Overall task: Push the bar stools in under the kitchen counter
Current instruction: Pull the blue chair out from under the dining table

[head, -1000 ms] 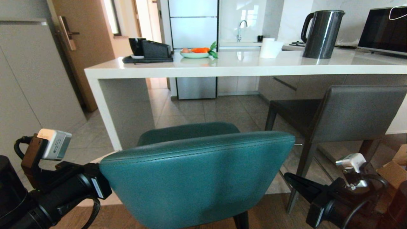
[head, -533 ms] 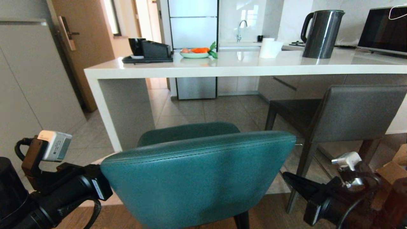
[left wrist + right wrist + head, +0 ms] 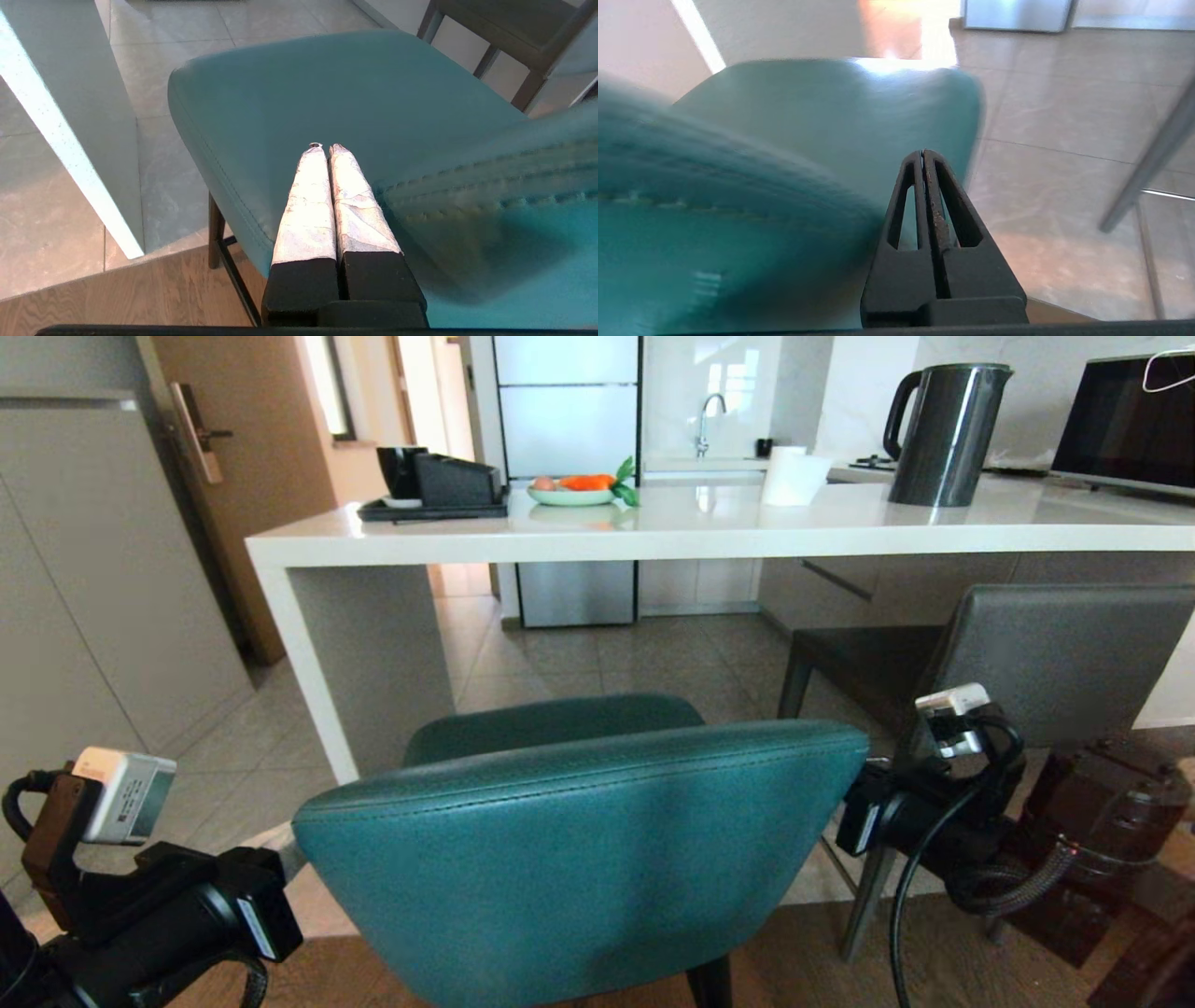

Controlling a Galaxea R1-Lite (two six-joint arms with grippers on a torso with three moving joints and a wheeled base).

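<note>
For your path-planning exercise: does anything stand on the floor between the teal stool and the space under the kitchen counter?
Nothing visible does. Bare tile lies between the teal stool and the kitchen counter; its slab leg stands left, the grey stool right.

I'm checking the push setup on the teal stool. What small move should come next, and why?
Probably bring both shut grippers against the backrest, then push forward. The left gripper and right gripper flank the teal stool at its back's two ends, and its seat is not yet under the kitchen counter.
</note>
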